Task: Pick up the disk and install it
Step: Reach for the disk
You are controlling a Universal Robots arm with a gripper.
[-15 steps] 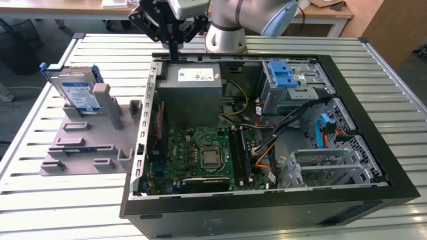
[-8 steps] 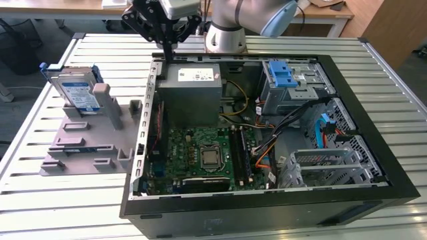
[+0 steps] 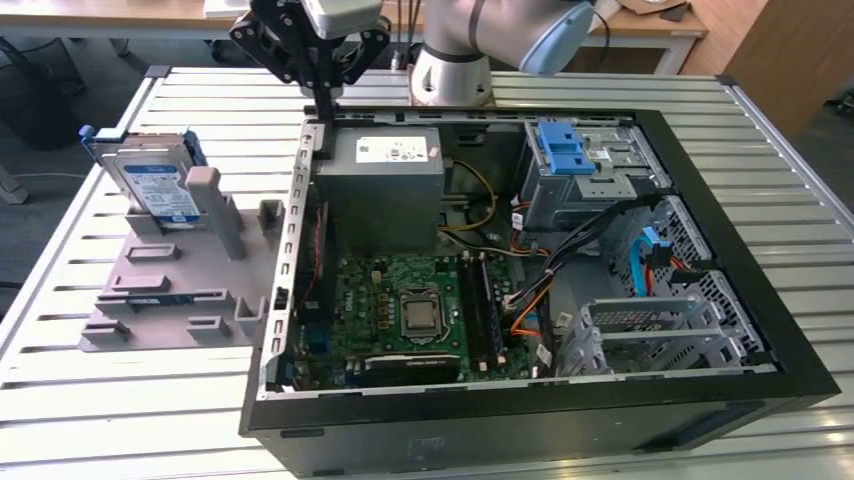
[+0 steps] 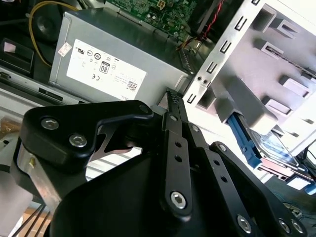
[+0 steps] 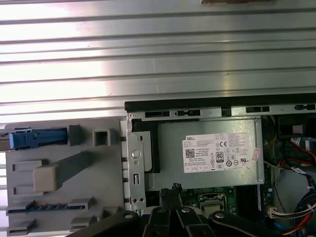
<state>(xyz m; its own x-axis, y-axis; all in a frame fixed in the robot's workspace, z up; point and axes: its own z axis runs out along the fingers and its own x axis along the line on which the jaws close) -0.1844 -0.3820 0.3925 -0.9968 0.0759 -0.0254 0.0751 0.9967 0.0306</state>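
The disk (image 3: 154,180), silver with a white-and-blue label and a blue bracket, stands upright in the grey holder block (image 3: 174,290) on the exterior view's left, beside the open computer case (image 3: 534,400). My gripper (image 3: 324,98) hangs above the case's far left corner, to the right of the disk and apart from it. Its fingers are shut together with nothing between them. In the second wrist view the black fingertips (image 4: 170,96) meet over the power supply (image 4: 108,64), and the disk (image 4: 276,145) shows beyond the holder block (image 4: 256,64). The first wrist view shows the disk (image 5: 34,138) edge-on.
Inside the case are a power supply (image 3: 387,180), a motherboard (image 3: 414,310), cables, and a blue-latched grey drive cage (image 3: 587,160) at the far right. Everything rests on a slatted metal table (image 3: 747,140). The arm's base (image 3: 454,70) stands behind the case.
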